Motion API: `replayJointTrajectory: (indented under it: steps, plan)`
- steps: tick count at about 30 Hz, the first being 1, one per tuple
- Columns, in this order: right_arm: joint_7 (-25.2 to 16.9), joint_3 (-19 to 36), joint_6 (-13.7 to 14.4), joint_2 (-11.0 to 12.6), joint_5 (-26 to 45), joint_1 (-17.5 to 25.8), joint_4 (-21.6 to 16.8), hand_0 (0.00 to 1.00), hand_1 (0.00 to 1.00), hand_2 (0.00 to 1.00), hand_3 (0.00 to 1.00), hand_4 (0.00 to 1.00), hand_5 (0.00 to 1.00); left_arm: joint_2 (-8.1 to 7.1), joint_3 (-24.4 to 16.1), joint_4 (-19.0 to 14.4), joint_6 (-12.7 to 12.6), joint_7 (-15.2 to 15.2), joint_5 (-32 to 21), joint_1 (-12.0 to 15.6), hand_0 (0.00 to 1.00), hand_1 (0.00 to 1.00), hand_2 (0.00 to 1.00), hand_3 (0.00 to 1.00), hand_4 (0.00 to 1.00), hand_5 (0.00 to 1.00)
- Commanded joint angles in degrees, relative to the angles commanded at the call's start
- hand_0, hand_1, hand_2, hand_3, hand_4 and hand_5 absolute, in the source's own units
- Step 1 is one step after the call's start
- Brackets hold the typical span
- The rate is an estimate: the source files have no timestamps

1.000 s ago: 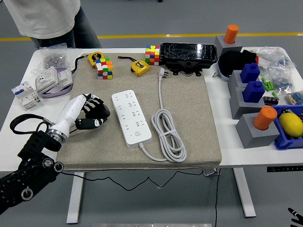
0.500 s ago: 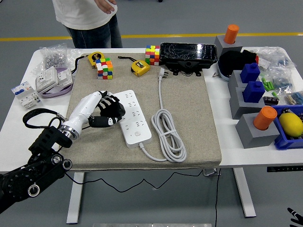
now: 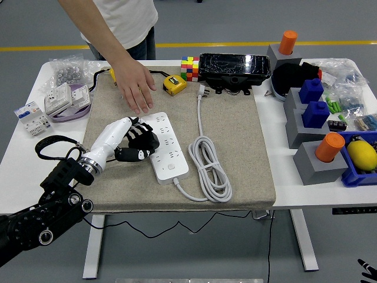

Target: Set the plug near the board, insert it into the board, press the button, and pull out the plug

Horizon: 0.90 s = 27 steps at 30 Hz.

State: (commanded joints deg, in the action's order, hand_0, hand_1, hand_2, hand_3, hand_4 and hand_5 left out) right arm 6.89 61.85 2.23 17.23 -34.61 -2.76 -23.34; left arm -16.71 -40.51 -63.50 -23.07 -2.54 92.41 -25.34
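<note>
The white worktop (image 3: 283,194) carries a beige mat (image 3: 235,147). On the mat lies the white board (image 3: 168,150), its cable (image 3: 209,165) coiled just beside it to the right, and its own plug (image 3: 203,91) rests near the mat's far edge, well apart from the board. The left hand (image 3: 138,141) sits at the board's left edge, fingers loosely curled, touching it and holding a black plug. A person's hand (image 3: 135,85) reaches down, palm flat, over the mat's far left.
</note>
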Motion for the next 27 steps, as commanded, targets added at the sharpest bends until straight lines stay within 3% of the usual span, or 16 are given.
replayJointTrajectory:
  steps: [27]
  plan:
    - [0.0,-0.1,0.0,0.1,0.0,-0.1,-0.1,0.570,0.664,0.677,0.603,0.973,0.494,-0.11,0.5,2.1,-0.3,-0.6,0.5,-0.6,0.363,0.442,0.506,0.551,0.700,0.002]
